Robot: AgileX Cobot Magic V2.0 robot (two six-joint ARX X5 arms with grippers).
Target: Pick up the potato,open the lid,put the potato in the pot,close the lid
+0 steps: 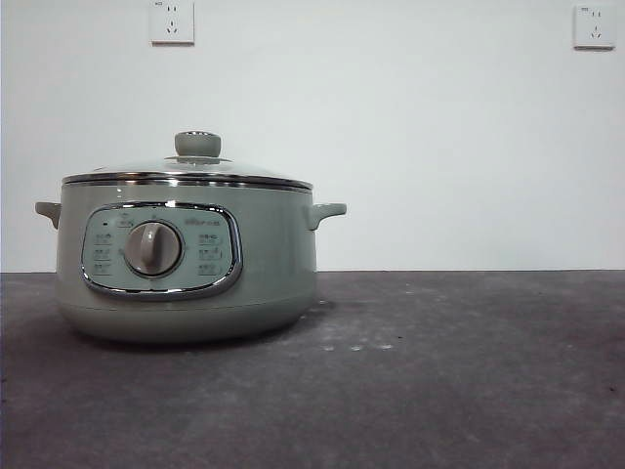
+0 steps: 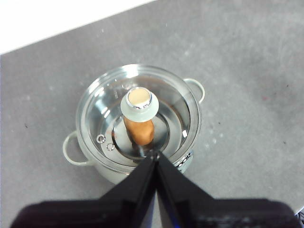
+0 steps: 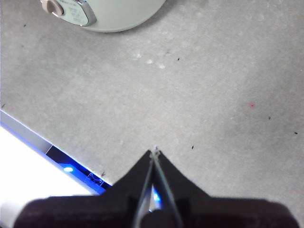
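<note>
Potato (image 2: 141, 131) apparently inside lidded pot (image 1: 186, 264).

Lab-type test setup, not a home kitchen. Bare dark grey counter (image 1: 469, 381) w/ speckled, scuffed surface; plain white wall (image 1: 439, 147) behind, w/ two white wall sockets (image 1: 172, 21) high up, nothing plugged in. Single appliance, a sage-green electric pot (image 1: 186, 259), stands alone on the counter. Blue-lit edge strip (image 3: 71, 168) at counter's border seen in right wrist view.
</note>
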